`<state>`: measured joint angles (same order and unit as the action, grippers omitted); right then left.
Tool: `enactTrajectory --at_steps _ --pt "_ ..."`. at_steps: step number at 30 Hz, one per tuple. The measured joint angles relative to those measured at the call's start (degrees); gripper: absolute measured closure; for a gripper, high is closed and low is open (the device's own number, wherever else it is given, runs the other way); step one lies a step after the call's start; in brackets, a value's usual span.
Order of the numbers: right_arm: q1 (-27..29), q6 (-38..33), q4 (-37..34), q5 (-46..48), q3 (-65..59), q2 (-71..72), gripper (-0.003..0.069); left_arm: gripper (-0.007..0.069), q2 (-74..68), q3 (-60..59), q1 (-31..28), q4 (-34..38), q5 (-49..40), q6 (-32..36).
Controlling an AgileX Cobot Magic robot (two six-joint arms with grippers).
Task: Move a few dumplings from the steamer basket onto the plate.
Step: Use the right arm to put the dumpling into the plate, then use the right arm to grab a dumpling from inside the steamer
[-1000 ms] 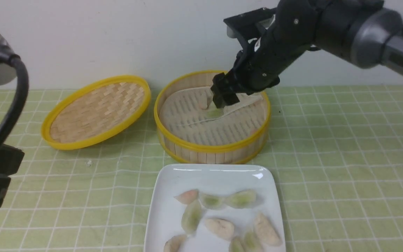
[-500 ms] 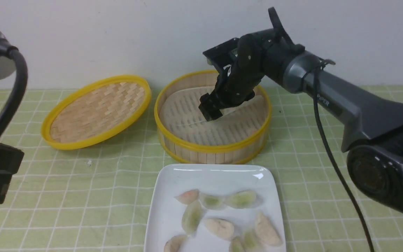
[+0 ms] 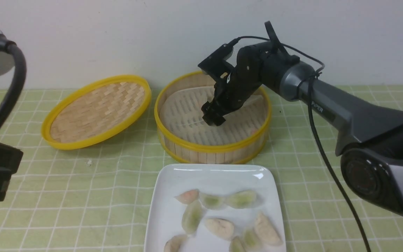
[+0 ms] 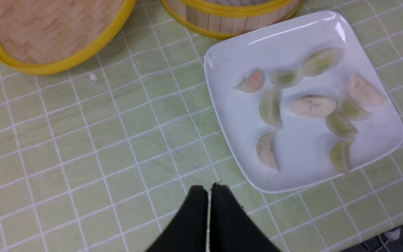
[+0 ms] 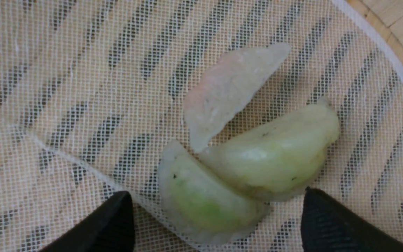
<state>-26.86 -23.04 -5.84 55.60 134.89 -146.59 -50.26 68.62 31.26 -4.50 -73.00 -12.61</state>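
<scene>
The steamer basket (image 3: 212, 148) stands on the green checked worktop (image 3: 327, 140) just behind the plate (image 3: 215, 175), its slatted bamboo wall banded by yellow rims. Its shallow woven lid (image 3: 96, 112) lies to the left, tilted up at the back.

The right arm (image 3: 292, 80) reaches down into the basket with its jaws spread wide and holding nothing. In the right wrist view three dumplings lie clustered on the pale mesh liner (image 5: 82, 70). One is whitish with a faint pink blush (image 5: 229, 91). Against it rest two glossy pale green ones (image 5: 275, 157) (image 5: 205, 203), overlapping each other. The green pair sits between the two black fingertips (image 5: 327, 224); whether either tip touches them I cannot tell.

On the glossy white plate other dumplings (image 4: 311, 105) lie scattered. They are translucent crescents, cream, green or pinkish inside, some touching at their tips.

The left arm's jaws are pressed together, empty, above the worktop well to the left of the plate.
</scene>
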Motion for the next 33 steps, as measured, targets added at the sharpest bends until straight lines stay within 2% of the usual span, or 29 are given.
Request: enactTrajectory --at_steps 4,8,10,12,14,15,16,18,21,26,33 --pt "0.0 -2.2 -1.0 -0.1 0.3 -0.7 0.0172 0.0631 0.0 0.0 0.0 0.0 0.0 -0.8" --pt "0.0 -4.7 -2.8 0.1 0.6 -1.1 0.0386 0.0631 0.0 0.0 0.0 0.5 0.0 -0.8" --pt "0.0 -4.9 -2.8 0.4 1.0 -1.1 0.0439 0.0631 0.0 0.0 0.0 0.9 0.0 -0.8" --pt "0.0 -4.6 -1.9 2.4 1.7 -0.9 0.0458 0.0631 0.0 0.0 0.0 1.2 0.0 -0.8" --pt "0.0 -3.5 -0.6 6.1 2.9 -0.6 0.0524 0.0631 0.0 0.0 0.0 1.3 0.0 -0.8" --pt "0.0 -2.5 0.3 8.7 3.7 -0.3 0.0588 0.0631 0.0 0.0 0.0 1.3 0.0 -0.8" --pt "0.0 -1.5 0.9 11.4 4.5 0.1 0.0623 0.0631 0.0 0.0 0.0 1.3 0.0 -0.8" --pt "0.0 -0.2 1.4 14.9 6.0 1.3 0.0657 0.0631 0.0 0.0 0.0 1.3 0.0 -0.8" --pt "0.0 1.1 1.2 15.6 7.0 3.3 0.067 0.0631 0.0 0.0 0.0 1.3 0.0 -0.8" --pt "0.0 2.7 -1.0 15.9 5.3 8.8 0.0673 0.0631 0.0 0.0 0.0 1.3 0.0 -0.8" --pt "0.0 1.6 -1.9 16.1 2.7 10.8 0.0673 0.0631 0.0 0.0 0.0 1.3 0.0 -0.8"
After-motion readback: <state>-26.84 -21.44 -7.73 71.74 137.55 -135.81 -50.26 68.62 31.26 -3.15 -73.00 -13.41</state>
